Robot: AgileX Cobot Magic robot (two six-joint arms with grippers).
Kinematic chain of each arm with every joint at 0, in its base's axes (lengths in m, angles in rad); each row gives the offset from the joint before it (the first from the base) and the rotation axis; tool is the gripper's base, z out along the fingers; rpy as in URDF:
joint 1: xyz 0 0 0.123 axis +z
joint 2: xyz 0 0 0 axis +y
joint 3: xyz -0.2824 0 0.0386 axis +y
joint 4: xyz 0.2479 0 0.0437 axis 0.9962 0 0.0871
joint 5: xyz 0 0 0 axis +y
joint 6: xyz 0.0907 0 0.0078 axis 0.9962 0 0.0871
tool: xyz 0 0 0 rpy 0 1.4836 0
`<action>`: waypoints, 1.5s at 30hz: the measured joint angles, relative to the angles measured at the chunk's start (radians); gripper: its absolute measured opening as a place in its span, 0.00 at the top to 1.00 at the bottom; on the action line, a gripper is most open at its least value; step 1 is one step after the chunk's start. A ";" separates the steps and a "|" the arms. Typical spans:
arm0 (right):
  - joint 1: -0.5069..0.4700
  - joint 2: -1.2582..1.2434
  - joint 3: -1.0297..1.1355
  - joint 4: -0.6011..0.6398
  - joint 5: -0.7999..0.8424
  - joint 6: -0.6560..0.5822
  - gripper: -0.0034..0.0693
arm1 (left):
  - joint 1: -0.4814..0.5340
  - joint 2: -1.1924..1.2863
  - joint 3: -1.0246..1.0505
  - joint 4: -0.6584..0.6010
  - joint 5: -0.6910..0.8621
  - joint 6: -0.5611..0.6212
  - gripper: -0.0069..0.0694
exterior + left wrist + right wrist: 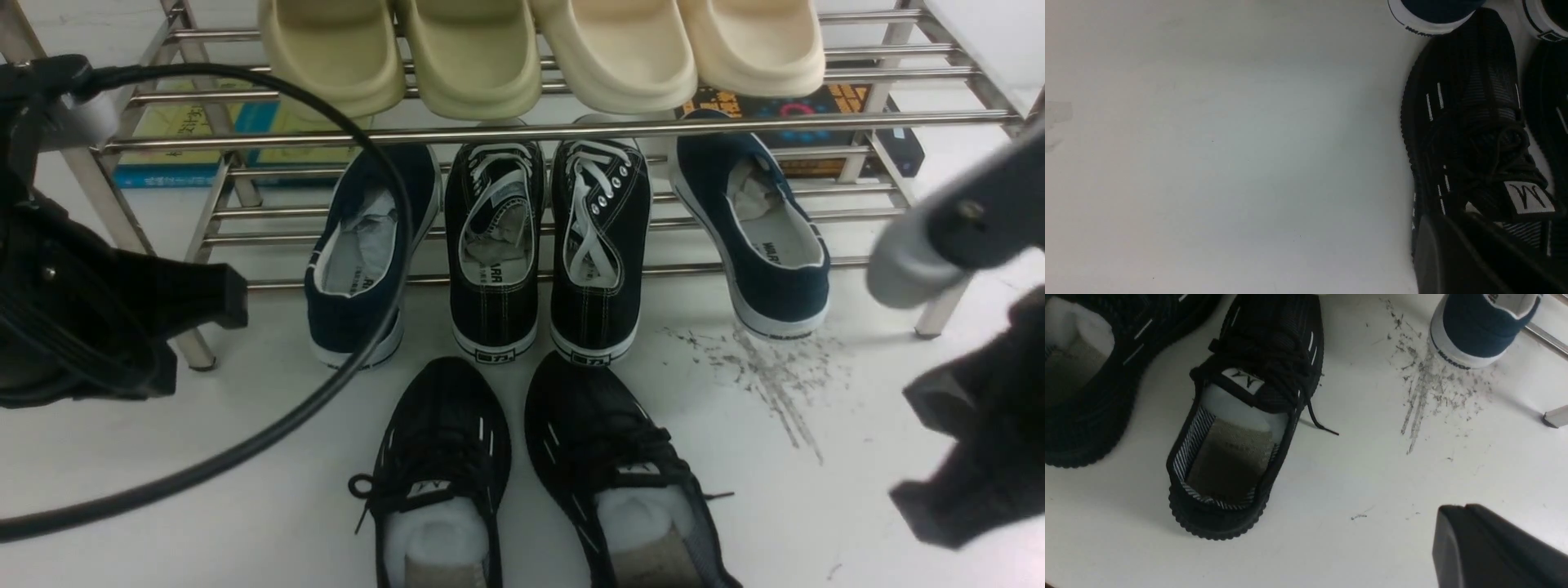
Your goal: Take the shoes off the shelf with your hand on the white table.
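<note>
The white tabletop (816,506) is carrying the shelf (571,131) at twelve o'clock and the shoes (445,441) at six, sitting clear of the rack. They are looking light, soft and foam-stuffed, and the heel collar is probably offering the firmest hold. Canvas sneakers (543,245) are crowding their toes. The right end effector (980,449), at three o'clock, is hanging clenched and empty. For the left end effector (204,302), at nine, I cannot tell.

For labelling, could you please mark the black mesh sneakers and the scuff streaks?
black mesh sneakers (445,433): front view, left shoe's toe.
scuff streaks (1424,377): right wrist view, densest patch.
</note>
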 joint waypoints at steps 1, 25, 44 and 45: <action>-0.036 0.025 -0.027 0.021 -0.001 -0.023 0.97 | 0.000 0.000 0.000 -0.001 0.000 -0.001 0.79; -0.552 0.456 -0.127 0.242 -0.487 -0.289 0.44 | 0.000 0.000 0.000 -0.003 0.000 -0.005 0.57; -0.551 0.501 -0.132 0.083 -0.488 -0.181 0.44 | 0.000 0.000 0.000 0.008 0.000 -0.046 0.56; -0.549 0.477 -0.133 0.083 -0.453 -0.190 0.48 | 0.000 0.000 0.000 0.011 0.000 -0.046 0.56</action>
